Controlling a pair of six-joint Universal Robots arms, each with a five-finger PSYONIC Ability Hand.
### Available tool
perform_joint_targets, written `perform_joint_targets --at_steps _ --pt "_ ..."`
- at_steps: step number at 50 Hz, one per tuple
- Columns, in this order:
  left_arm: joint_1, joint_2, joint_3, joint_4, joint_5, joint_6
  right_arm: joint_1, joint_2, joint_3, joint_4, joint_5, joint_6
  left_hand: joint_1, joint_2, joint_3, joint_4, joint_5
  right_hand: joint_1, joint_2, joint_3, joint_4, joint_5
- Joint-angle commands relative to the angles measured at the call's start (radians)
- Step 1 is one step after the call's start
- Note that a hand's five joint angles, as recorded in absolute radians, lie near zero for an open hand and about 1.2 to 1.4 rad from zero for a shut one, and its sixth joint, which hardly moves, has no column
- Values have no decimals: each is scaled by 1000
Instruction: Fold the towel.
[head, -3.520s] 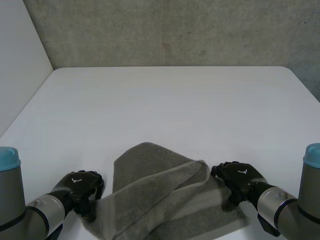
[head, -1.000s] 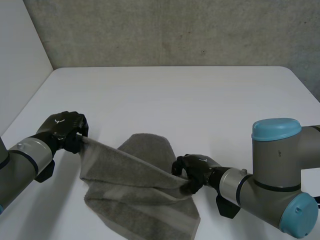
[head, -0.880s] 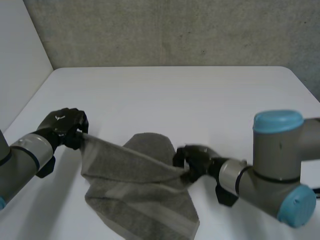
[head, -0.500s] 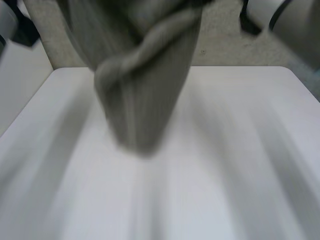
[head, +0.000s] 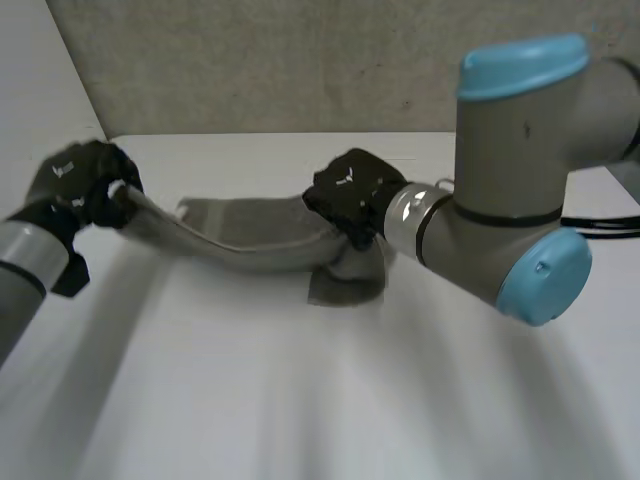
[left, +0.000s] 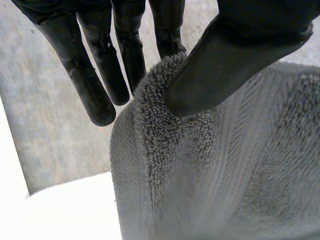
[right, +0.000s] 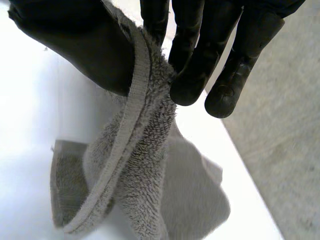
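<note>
The towel (head: 250, 238) is grey terry cloth, matt and rough with a looped pile. A flatter, smoother woven band (right: 121, 125) runs along its edge. The left hand (head: 75, 182) and right hand (head: 350, 195) look like black plastic or rubber, smooth with a dull sheen. The bench (head: 300, 400) is white, smooth and matt. At 12 o'clock beyond it, the wall (head: 280, 60) is rough, speckled grey concrete.
</note>
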Motion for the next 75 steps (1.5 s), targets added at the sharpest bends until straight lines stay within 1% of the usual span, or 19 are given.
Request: perform_joint_targets --at_steps 1,8,12,13,14,15,16,17,18,20,23,25,28,30,33,37,44,57,75 --pt "1 -3 -66 47 12 -1 -4 -19 83 -76 73 53 99 599 709 47 48 61 342 45 53 38" --pt "-3 17 -54 44 11 -2 -7 -65 113 -104 162 93 99 599 709 47 48 61 342 45 53 38" --pt "-3 91 -42 46 9 -8 -17 -111 105 -148 225 105 99 599 709 47 48 18 300 2 10 -5" --pt "-5 109 -40 49 9 -10 -24 -126 113 -172 231 117 99 599 709 47 48 -296 -15 -312 -304 -319" --pt "-5 109 -40 49 9 -10 -24 -126 113 -173 231 117 99 599 709 47 48 -299 -18 -315 -307 -322" --pt "-7 125 -40 50 9 -13 -22 -137 123 -194 231 143 99 599 709 47 48 -756 -474 -772 -764 -778" --pt "-8 134 -40 52 9 -16 -22 -137 123 -194 231 143 99 599 709 47 48 -760 -479 -776 -768 -783" --pt "-8 134 -40 52 9 -16 -21 -140 139 -205 231 178 99 599 709 47 48 -1005 -723 -1021 -1012 -1027" --pt "-5 139 -42 52 9 -19 -25 -141 163 -214 231 218 99 599 709 47 48 -1109 -827 -1125 -1117 -1131" --pt "0 140 -45 52 8 -27 -27 -140 194 -219 231 270 99 599 709 47 48 -1161 -879 -1177 -1169 -1184" --pt "12 129 -51 55 3 -50 -33 -148 263 -231 231 377 99 599 709 47 48 -1161 -879 -1177 -1169 -1184" --pt "64 111 -59 66 0 -76 -68 -160 359 -264 231 492 99 599 709 47 48 -1161 -879 -1177 -1169 -1184" --pt "89 90 -59 72 0 -85 -93 -175 424 -295 229 554 99 599 709 47 48 -1161 -879 -1177 -1169 -1184" --pt "124 41 -54 73 3 -99 -138 -226 560 -376 225 654 99 599 709 47 48 -1161 -879 -1177 -1169 -1184" --pt "136 14 -46 73 3 -103 -188 -284 696 -474 208 732 99 599 709 47 48 -1161 -879 -1177 -1169 -1184" --pt "136 -7 -45 75 2 -105 -218 -316 794 -533 177 777 99 599 709 47 48 -1160 -878 -1176 -1167 -1182" --pt "136 -26 -46 75 2 -105 -232 -327 935 -567 73 818 99 599 709 47 48 -1107 -825 -1123 -1115 -1130" --pt "138 -26 -60 75 5 -103 -173 -192 908 -679 59 806 99 599 709 47 48 -799 -517 -815 -807 -821" --pt "138 -26 -63 75 5 -103 -99 18 686 -683 76 806 99 599 709 47 48 -699 -417 -715 -707 -721"
